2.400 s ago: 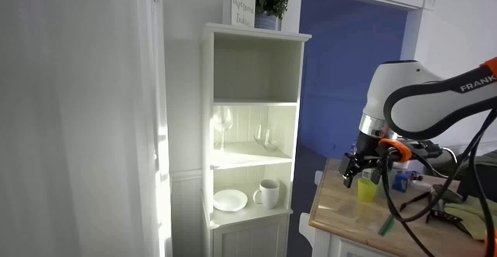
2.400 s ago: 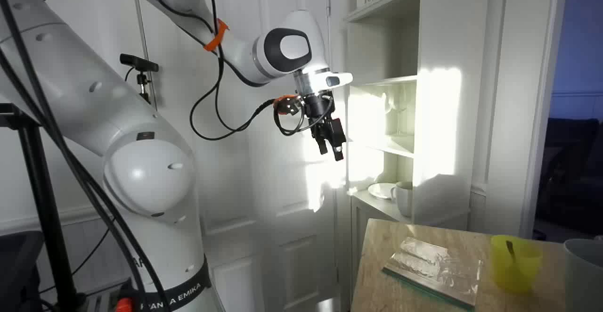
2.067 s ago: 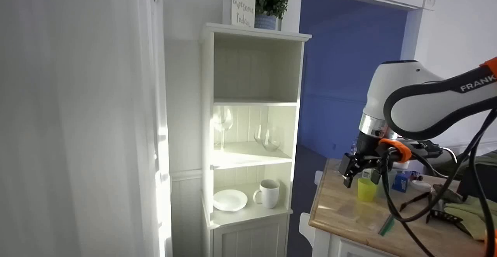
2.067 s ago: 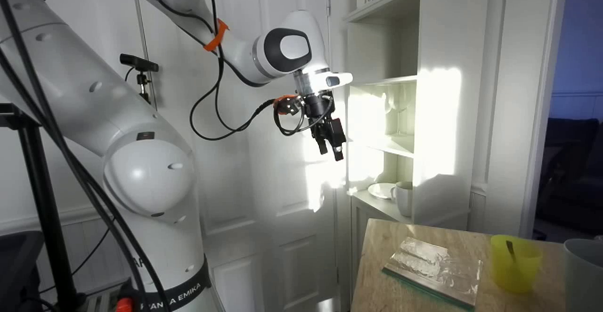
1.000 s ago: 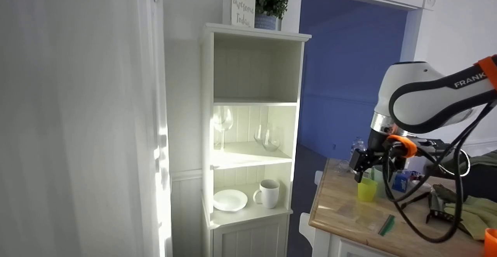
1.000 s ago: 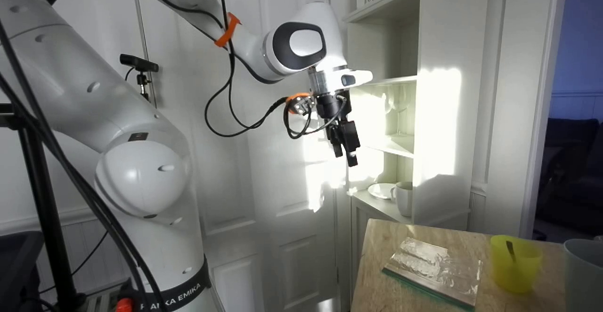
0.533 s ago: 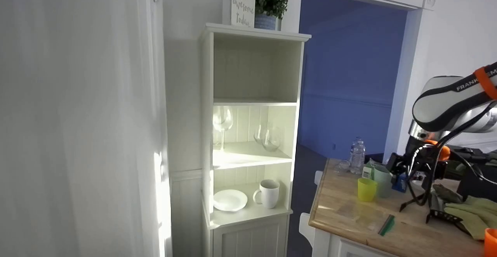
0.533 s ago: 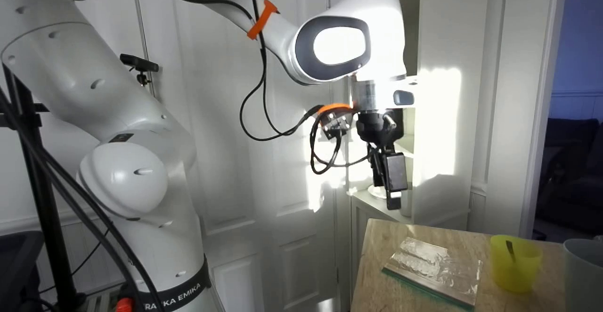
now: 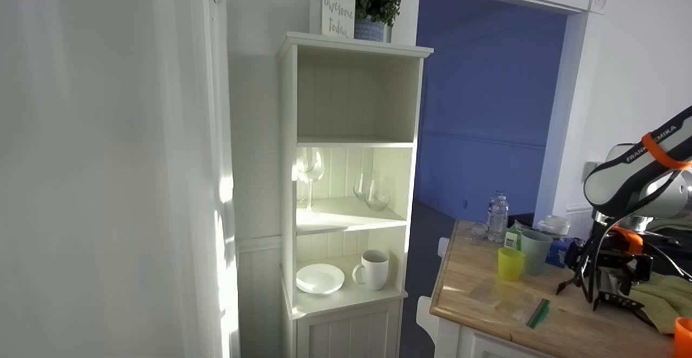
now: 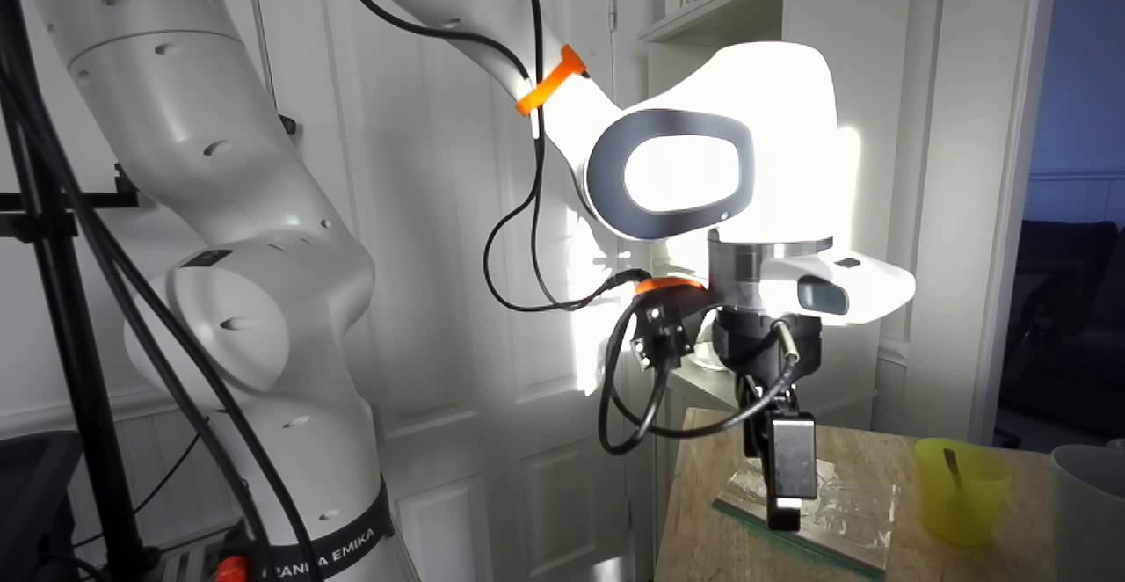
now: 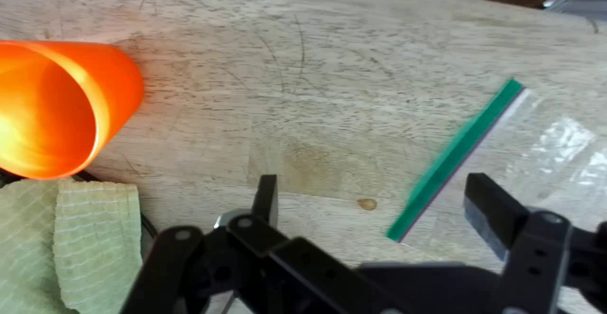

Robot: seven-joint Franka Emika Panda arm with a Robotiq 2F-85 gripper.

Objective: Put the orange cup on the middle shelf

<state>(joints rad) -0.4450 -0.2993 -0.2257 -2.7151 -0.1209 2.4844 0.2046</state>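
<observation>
The orange cup (image 11: 111, 86) stands on the wooden table (image 11: 213, 34), its mouth up, cut off by the left edge of the wrist view. It also shows at the lower right corner in an exterior view (image 9: 683, 336). My gripper (image 11: 372, 186) is open with nothing between its fingers, above the table to one side of the cup. The gripper also shows in both exterior views (image 9: 611, 266) (image 10: 778, 476). The middle shelf (image 9: 346, 220) is the sunlit white cabinet board with clear wine glasses (image 9: 310, 170); the arm mostly covers it in an exterior view.
A plastic zip bag (image 11: 455, 162) lies under the fingers. A green cloth (image 11: 95, 243) lies beside the orange cup. A yellow-green cup (image 9: 511, 264), a grey-green cup (image 9: 536, 250) and bottles (image 9: 498, 220) stand farther along. A white plate (image 9: 320, 279) and mug (image 9: 374, 270) occupy the lower shelf.
The arm has moved away from the cabinet and lowered over the table. The orange cup, earlier partly behind the cables, now shows uncovered at the frame edge. The gripper has stayed empty.
</observation>
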